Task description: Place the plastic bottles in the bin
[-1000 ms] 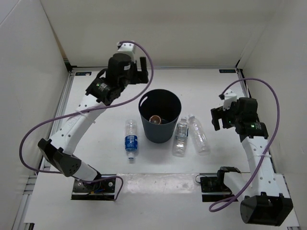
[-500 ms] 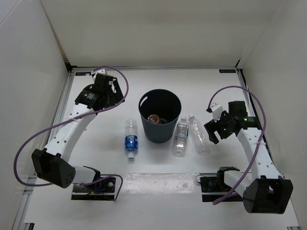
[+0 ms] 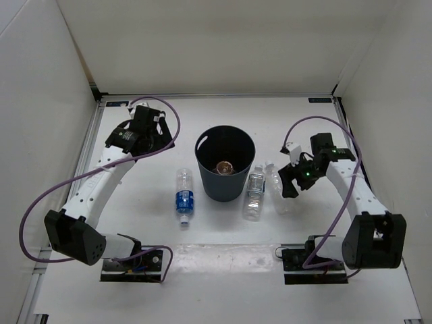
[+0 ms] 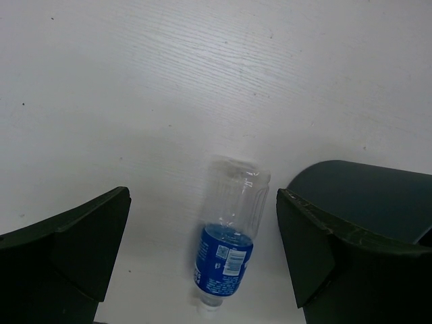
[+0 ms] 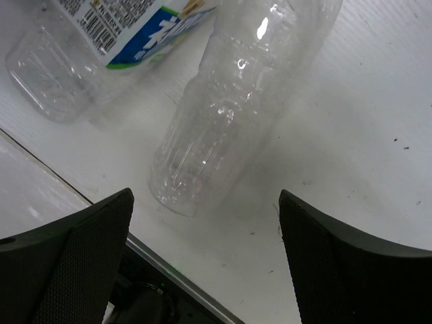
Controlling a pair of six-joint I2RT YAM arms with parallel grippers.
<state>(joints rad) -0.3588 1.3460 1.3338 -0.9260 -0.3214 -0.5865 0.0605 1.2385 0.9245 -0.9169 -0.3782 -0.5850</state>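
Observation:
The dark grey-blue bin (image 3: 233, 190) stands mid-table with the orange bottle (image 3: 223, 166) lying inside it. The blue-label bottle (image 3: 183, 197) lies left of the bin. In the left wrist view this bottle (image 4: 229, 236) lies below my open, empty left gripper (image 4: 202, 253), with the bin's wall (image 4: 368, 196) to the right. My left gripper (image 3: 155, 137) hovers up-left of the bin. The grey-label bottle (image 3: 254, 194) and a clear bottle (image 3: 280, 197) lie right of the bin. My right gripper (image 3: 290, 182) is open and empty just over the clear bottle (image 5: 229, 115), which points between its fingers.
The grey-label bottle (image 5: 101, 40) lies close beside the clear one, nearly touching it. The table's metal front rail (image 5: 162, 280) runs just beyond the clear bottle's base. White walls enclose the table on the left, back and right.
My left gripper has moved from behind the bin to its left and lowered. My right gripper has moved left and down over the clear bottle. The bottles on the table have not moved.

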